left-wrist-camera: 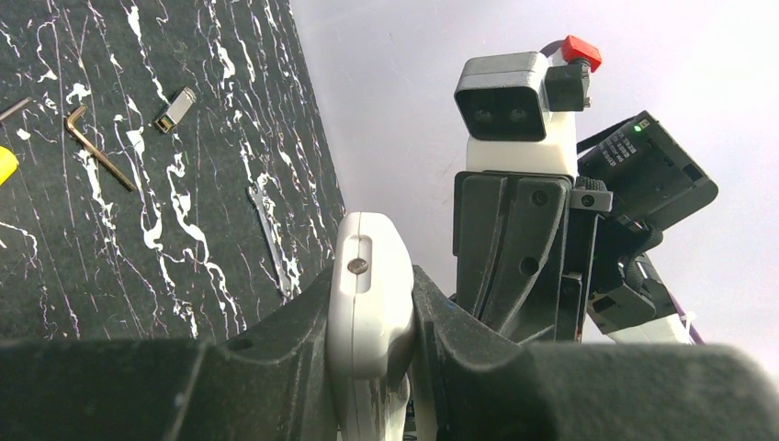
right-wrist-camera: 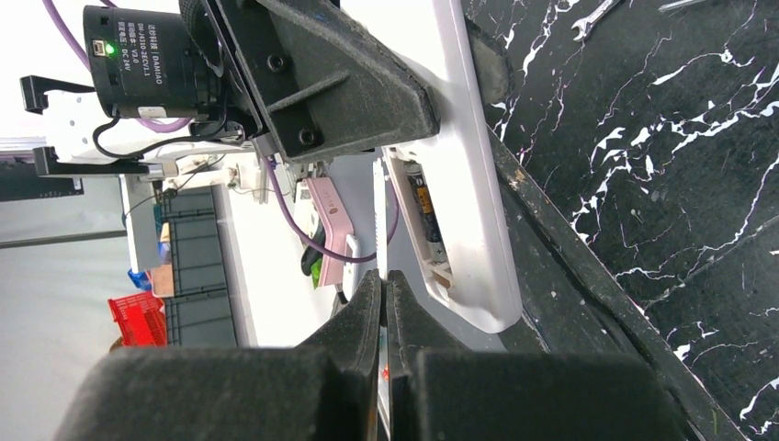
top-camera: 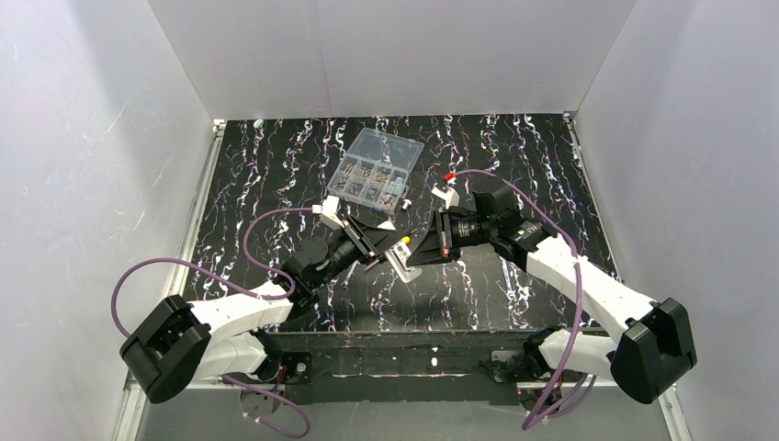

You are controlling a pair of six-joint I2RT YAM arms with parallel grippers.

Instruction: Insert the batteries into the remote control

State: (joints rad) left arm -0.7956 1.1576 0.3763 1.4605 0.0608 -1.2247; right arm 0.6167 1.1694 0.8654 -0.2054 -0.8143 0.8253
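Remote control (left-wrist-camera: 366,248) observed clamped between the two fingers of the left end effector (left-wrist-camera: 371,317), near the middle of the counter (top-camera: 276,165) and just in front of the clear compartment box (top-camera: 377,168). The fingers (left-wrist-camera: 285,317) press on the remote's two long sides. A small screw shows in a slot on its narrow edge. From the right wrist camera the remote's battery bay stands open, and one battery (right-wrist-camera: 423,209) with a dark and orange label sits inside it. Right end effector (right-wrist-camera: 383,276) is clenched, fingertips almost meeting, on a thin white panel (right-wrist-camera: 379,207) seen edge-on. The panel stands just beside the open bay, with a narrow gap between it and the remote body. The two end effectors face each other closely in the overhead view, with the remote between them. Whether the remote's lower end touches the counter cannot be told. A small yellow object (top-camera: 402,241) lies just beside the remote (too small to identify). Loose items on the counter, well apart from the remote, in the left wrist view: a hex key (left-wrist-camera: 96,152), a small metal piece (left-wrist-camera: 174,108) and a slim wrench (left-wrist-camera: 269,237). The box holds small metal parts in its compartments, and it sits flat on the counter.
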